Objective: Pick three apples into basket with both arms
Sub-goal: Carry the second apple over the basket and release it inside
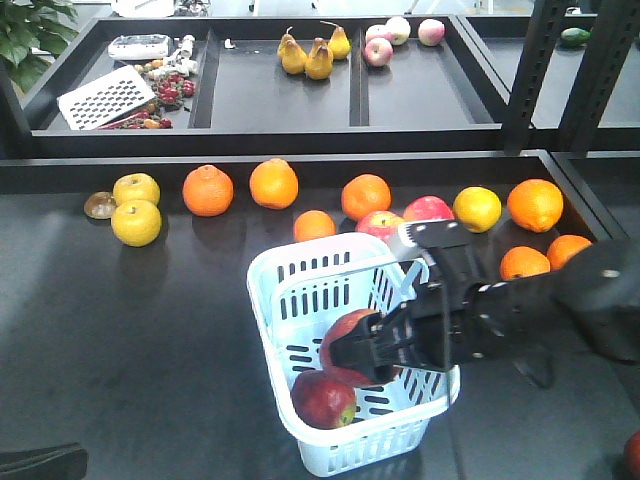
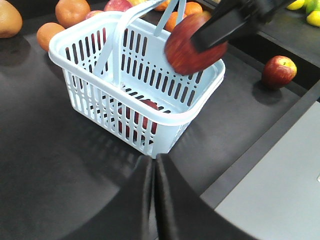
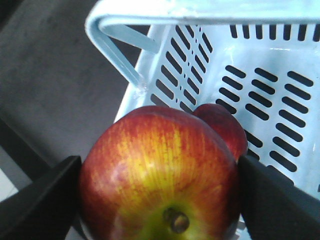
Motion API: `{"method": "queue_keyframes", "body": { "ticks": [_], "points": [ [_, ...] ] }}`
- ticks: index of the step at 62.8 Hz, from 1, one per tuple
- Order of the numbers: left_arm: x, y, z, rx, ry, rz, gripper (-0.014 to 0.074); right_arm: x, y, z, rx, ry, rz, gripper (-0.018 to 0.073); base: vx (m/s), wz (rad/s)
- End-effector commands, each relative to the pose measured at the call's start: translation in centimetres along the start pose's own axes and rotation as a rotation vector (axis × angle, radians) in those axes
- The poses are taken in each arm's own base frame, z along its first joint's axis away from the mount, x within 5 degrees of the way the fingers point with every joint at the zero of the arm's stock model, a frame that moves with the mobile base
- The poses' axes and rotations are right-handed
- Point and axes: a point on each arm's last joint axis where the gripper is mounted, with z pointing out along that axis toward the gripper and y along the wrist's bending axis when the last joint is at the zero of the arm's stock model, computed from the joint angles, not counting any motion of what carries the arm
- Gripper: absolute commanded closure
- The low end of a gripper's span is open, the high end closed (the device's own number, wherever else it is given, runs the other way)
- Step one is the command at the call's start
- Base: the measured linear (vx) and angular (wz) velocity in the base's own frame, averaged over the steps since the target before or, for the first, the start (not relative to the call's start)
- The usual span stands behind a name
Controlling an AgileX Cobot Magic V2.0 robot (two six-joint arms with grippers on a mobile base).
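The pale blue-white basket [image 1: 300, 255] stands in the middle of the dark table. My right gripper [image 1: 352, 350] is shut on a dark red, yellow-streaked apple [image 1: 345, 335] and holds it above the basket's inside. In the right wrist view this apple [image 3: 160, 170] fills the gap between both fingers of the right gripper [image 3: 160, 195], over the basket [image 3: 200, 10]. A second apple [image 1: 322, 398] lies on the basket floor. A third apple [image 2: 278, 71] sits on the table beyond the basket [image 2: 192, 111]. My left gripper [image 2: 154, 162] is shut and holds nothing, well to the left of the basket, at the table's near edge.
Oranges [image 1: 207, 190], pink-red apples [image 1: 428, 210] and yellow fruits [image 1: 136, 222] lie in a row behind the basket. A raised black tray [image 1: 350, 130] at the back holds pears [image 1: 318, 58] and more apples. A grey ledge [image 2: 280, 180] borders the table.
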Motion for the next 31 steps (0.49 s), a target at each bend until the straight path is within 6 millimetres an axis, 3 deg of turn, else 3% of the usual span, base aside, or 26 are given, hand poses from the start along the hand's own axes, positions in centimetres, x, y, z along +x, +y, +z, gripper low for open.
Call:
{"method": "queue_keyframes", "body": {
  "ticks": [1, 10, 15, 21, 31],
  "points": [
    [-1.28, -0.05, -0.3, -0.007, -0.08, -0.03, 0.0603, -1.96, 0.22, 0.07, -0.004, -0.063, 0.002, 0.0342, 0.0, 0.0],
    [-1.28, -0.05, -0.3, -0.007, -0.08, -0.03, 0.0603, -2.76, 0.01, 0.74, -0.011, -0.066, 0.014, 0.0055, 0.0, 0.0],
    [-1.28, -0.05, -0.3, -0.007, -0.08, -0.03, 0.0603, -2.91, -0.05, 0.7, -0.002, -0.076, 0.013, -0.0046, 0.0, 0.0],
    [-1.28, -0.06, -0.3, -0.006, -0.079, -0.03, 0.0603, -2.88, -0.02, 0.7, -0.005, -0.073, 0.013, -0.0099, 0.0, 0.0],
    [-1.28, -0.06, -0.3, -0.006, -0.079, -0.03, 0.0603, -2.79, 0.1, 0.71, -0.018, -0.063, 0.012, -0.0066, 0.0, 0.0]
  ]
}}
